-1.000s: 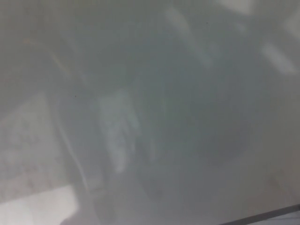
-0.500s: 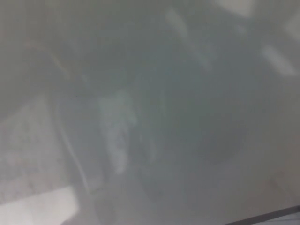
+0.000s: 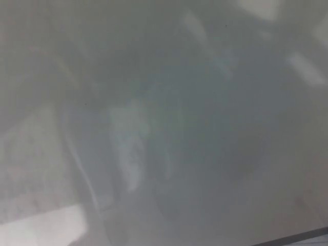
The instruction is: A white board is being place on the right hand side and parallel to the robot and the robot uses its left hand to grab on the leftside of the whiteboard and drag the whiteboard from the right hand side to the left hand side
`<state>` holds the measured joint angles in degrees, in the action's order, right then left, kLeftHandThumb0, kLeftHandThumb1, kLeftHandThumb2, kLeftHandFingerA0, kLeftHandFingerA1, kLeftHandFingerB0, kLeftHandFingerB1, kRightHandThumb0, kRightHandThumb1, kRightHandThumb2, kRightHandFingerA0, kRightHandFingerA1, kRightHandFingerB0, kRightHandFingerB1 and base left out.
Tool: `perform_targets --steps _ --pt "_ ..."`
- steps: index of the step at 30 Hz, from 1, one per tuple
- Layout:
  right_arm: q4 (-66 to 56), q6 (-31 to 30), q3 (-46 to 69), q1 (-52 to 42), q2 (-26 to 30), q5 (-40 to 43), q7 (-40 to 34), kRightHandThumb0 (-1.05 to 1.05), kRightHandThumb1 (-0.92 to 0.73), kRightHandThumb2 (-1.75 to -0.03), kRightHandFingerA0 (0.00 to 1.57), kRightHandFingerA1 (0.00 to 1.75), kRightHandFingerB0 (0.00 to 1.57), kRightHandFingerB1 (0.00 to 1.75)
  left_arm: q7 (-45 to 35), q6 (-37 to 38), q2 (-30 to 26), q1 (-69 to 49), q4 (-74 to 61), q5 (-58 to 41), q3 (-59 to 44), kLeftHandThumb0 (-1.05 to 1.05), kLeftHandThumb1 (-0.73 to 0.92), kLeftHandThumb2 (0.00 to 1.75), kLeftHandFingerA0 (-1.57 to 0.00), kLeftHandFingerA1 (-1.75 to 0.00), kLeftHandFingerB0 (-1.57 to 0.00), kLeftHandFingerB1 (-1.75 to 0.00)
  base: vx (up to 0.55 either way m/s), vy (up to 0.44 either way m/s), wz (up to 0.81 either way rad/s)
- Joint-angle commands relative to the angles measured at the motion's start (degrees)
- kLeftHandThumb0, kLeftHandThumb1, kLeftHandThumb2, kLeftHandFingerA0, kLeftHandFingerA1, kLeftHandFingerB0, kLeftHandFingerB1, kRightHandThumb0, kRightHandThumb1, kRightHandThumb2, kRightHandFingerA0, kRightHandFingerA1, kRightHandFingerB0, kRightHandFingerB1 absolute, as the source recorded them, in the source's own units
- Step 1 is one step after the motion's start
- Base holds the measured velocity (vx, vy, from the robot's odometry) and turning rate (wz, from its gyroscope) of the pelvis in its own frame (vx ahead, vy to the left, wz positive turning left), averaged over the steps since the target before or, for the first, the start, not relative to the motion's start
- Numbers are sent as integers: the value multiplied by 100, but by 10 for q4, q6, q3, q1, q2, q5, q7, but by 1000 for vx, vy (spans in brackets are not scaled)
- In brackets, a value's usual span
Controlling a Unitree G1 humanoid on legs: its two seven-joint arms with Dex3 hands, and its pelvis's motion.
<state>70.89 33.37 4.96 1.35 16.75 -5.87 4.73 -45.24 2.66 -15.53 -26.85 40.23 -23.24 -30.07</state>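
Head view: the whiteboard (image 3: 215, 102) fills nearly the whole picture, a glossy grey-white surface showing only blurred, dim reflections. Its dark lower edge (image 3: 297, 237) runs slanted across the bottom right corner. Neither hand shows, so whether their fingers are released, clenched or grasping cannot be told.

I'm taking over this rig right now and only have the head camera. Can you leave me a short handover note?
Left hand: not in view. Right hand: not in view.
The whiteboard fills nearly the whole head view, close up, its glossy surface showing only blurred reflections. Its dark edge crosses the bottom right corner.
Done: cannot tell; neither a grasp nor how far the board has been dragged is visible.
Left: check the left hand's hold on the board's left side before dragging further.
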Motion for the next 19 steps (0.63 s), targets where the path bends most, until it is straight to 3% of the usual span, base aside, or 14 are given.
perform_targets --steps 1,2,3,15,17,19 --pt "-2 11 6 -13 4 8 3 -55 -64 -75 96 87 54 64 45 48 -5 5 42 56 44 -77 74 93 0 -1 0 0 0 0 0" --pt "-2 10 6 -13 4 9 5 -55 -64 -74 96 87 54 63 56 55 -9 12 56 65 53 -63 87 66 0 -10 0 -15 0 0 0" --pt "-2 8 7 -12 4 10 6 -56 -65 -74 96 86 53 63 64 65 -15 19 73 74 61 -73 70 99 0 -13 0 -15 0 0 0" --pt "-2 4 9 -19 0 10 0 -55 -66 -71 98 85 56 62 84 153 -40 42 149 116 116 -72 66 96 0 -17 0 -18 0 0 0" --pt "0 5 9 -19 0 10 0 -55 -65 -72 99 85 56 62 85 156 -41 44 155 115 121 -73 63 93 -6 -23 -5 -18 0 0 0" --pt "0 5 11 -20 -1 12 0 -55 -66 -73 99 85 57 63 93 168 -45 51 167 125 130 -66 64 97 -1 -31 0 -23 0 0 0"
